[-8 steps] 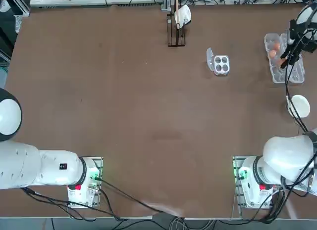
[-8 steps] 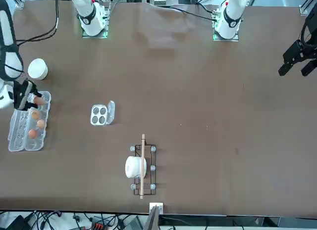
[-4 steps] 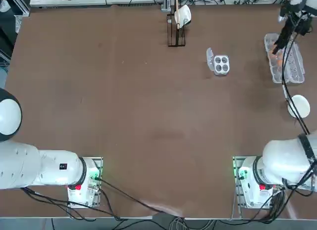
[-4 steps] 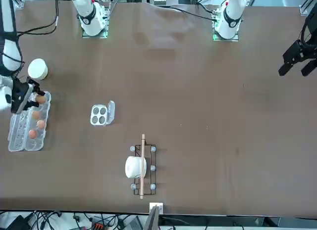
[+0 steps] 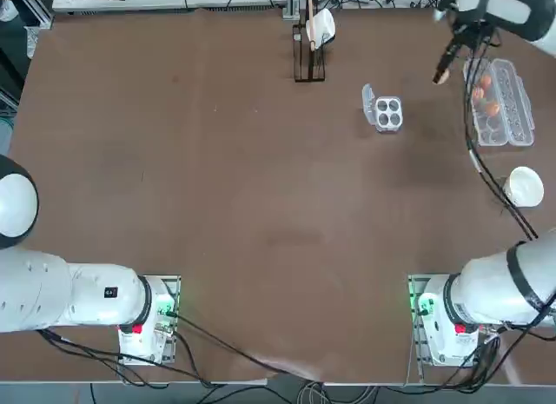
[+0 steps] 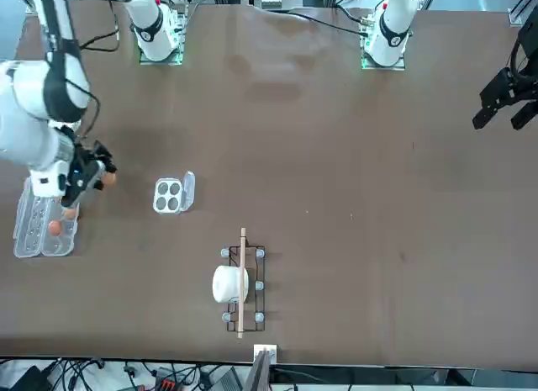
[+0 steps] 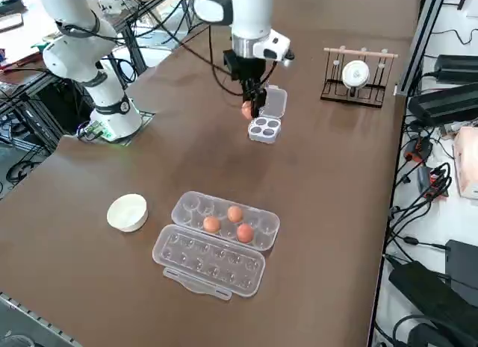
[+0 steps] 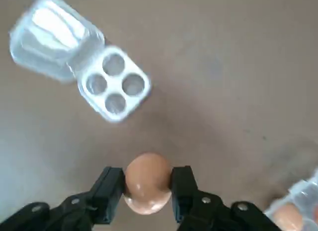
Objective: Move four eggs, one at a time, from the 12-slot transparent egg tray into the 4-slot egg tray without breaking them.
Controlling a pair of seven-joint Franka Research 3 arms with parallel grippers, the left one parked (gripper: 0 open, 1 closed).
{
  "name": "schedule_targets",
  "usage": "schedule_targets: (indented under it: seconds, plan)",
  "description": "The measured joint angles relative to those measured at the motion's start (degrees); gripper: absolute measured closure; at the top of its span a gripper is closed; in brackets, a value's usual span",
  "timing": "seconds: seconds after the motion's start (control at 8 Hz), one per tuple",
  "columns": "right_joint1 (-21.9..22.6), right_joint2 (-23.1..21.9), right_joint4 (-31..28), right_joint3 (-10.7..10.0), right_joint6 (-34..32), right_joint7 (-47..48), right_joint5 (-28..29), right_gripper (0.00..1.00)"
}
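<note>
The big brown worktop (image 5: 261,204) holds everything. The long 12-slot transparent egg tray (image 7: 216,242) lies open near one edge so the eggs can be lifted out; three eggs (image 7: 234,213) sit in its cups. The small 4-slot egg tray (image 5: 387,113) waits with its lid flap back and all four cups empty. Between the two trays, up in the air, the right gripper (image 8: 147,184) has its fingers (image 8: 110,186) clamped on one egg (image 8: 147,181). It holds the egg by its sides, likely so it will not slip or crack.
</note>
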Motion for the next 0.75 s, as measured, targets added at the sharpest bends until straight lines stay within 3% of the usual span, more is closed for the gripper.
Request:
schedule_targets:
  seconds: [0.38, 0.75]
  plan:
    - [7.6, 3.8, -0.1, 0.0, 5.9, 14.9, 0.0, 0.44]
    - [12.0, 7.2, -0.2, -0.1, 9.2, 22.2, -0.1, 0.44]
